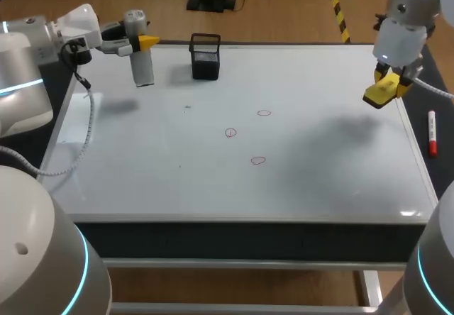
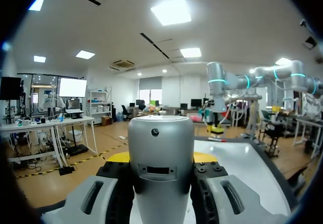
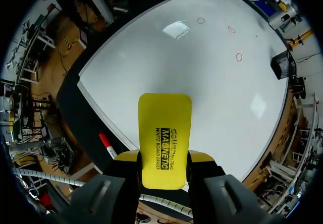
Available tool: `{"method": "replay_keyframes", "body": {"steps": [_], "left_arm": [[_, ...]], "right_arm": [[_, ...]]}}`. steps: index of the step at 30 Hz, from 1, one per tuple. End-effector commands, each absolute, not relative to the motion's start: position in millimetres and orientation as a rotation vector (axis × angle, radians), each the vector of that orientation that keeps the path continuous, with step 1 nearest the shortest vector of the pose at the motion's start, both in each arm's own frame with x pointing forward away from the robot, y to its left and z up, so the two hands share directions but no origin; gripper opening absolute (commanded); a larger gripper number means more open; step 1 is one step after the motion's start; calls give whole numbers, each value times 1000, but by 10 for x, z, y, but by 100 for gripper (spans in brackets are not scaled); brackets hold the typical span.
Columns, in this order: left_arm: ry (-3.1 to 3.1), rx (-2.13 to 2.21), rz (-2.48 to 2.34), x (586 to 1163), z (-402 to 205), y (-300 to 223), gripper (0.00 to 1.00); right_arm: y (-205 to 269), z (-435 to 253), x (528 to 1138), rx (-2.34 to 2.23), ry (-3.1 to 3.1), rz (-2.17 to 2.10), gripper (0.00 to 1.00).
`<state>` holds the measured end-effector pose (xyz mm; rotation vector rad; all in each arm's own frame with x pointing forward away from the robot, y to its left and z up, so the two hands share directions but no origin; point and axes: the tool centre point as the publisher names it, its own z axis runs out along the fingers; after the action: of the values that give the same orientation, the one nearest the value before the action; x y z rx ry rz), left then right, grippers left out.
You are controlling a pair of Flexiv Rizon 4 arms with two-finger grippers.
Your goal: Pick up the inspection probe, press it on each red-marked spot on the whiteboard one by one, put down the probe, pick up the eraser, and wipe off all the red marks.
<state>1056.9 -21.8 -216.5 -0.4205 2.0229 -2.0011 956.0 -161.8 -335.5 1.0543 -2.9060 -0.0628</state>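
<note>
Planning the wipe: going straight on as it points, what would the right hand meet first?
Probably bare whiteboard near its right edge; the eraser held in the right hand would touch first, away from the red marks. Depth is unclear.

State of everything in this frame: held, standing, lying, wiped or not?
inspection probe: upright, held in left gripper
eraser: held in right gripper, above the whiteboard
red marks: three, unwiped
black holder: standing at the far edge
marker: lying beside the whiteboard
</note>
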Motion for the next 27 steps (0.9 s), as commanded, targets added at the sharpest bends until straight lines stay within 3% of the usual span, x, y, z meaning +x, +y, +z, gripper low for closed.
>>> {"method": "replay_keyframes", "body": {"steps": [1, 13, 27], "left_arm": [[2012, -397, -2032, 10366, -2103, -417, 0], [2062, -218, -2286, 9656, -2155, -1232, 0], [2145, -41, -2368, 9404, -2237, -1914, 0]], "right_arm": [[-1626, -3345, 9562, 1055, -2905, -60, 0], [-1626, -3345, 9562, 1055, -2905, -60, 0], [-1626, -3345, 9562, 1055, -2905, -60, 0]]}}
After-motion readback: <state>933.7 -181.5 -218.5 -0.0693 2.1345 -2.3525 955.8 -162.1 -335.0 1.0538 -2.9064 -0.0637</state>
